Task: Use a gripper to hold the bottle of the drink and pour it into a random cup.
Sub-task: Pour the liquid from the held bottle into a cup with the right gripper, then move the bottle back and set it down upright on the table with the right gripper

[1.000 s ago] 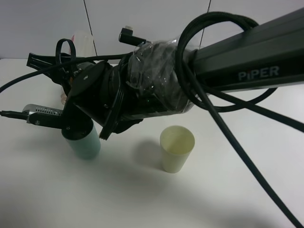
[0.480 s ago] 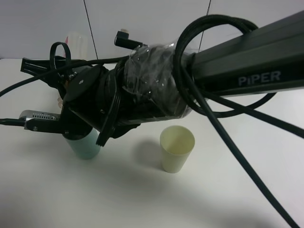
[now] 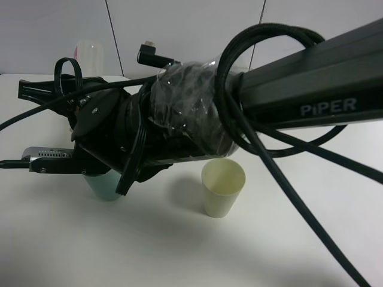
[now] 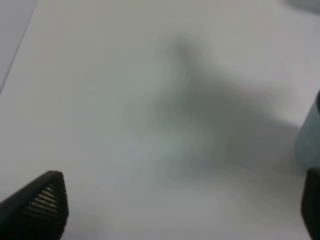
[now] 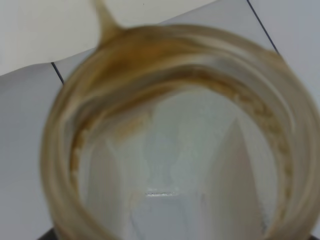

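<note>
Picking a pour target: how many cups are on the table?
2: a teal cup left, half under the arm; a pale yellow-green cup near the middle. The arm may hide others.

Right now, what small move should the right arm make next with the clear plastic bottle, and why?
Probably keep the clear plastic bottle tipped and hold it steady. The right wrist view shows a brown stream still running off its rim, so the pour looks unfinished. The black PiPER arm hangs over the teal-green plastic tumbler, hiding its rim.
</note>
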Action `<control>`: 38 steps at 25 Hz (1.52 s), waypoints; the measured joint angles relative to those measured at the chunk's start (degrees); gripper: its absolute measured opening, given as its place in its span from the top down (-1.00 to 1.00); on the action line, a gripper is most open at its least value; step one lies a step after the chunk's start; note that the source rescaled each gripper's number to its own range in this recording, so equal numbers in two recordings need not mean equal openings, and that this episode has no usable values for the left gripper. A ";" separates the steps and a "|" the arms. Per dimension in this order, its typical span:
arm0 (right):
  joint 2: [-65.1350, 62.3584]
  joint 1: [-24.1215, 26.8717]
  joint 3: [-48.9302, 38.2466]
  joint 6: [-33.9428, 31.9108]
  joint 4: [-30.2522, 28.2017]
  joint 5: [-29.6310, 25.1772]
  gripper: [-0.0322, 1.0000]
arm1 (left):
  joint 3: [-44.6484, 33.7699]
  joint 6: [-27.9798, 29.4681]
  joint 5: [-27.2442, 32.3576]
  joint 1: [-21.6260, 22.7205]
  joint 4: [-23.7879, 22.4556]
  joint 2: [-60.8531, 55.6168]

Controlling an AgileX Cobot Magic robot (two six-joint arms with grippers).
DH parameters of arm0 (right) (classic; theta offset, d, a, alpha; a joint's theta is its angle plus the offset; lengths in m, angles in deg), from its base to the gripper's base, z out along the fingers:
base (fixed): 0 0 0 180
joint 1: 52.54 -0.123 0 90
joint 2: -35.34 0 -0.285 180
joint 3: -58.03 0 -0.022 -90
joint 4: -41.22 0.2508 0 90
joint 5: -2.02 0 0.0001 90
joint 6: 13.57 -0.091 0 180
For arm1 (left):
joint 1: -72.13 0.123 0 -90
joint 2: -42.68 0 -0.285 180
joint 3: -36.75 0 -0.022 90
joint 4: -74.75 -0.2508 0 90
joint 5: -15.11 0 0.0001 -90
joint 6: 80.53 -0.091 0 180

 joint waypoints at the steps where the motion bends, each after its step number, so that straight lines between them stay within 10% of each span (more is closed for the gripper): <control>1: 0.00 -0.06 0.00 0.05 0.00 -0.13 0.94 | 0.00 0.00 0.00 0.00 0.00 0.00; 9: 0.00 -0.06 0.00 -5.57 0.14 -1.52 0.94 | 0.00 0.00 0.00 0.00 0.00 0.00; 25: -4.88 4.11 0.05 -71.22 13.10 -1.85 0.94 | 0.00 0.00 0.00 0.00 0.00 0.00; 38: -16.80 15.69 0.05 -78.59 33.49 -2.90 0.94 | 0.00 0.00 0.00 0.00 0.00 0.00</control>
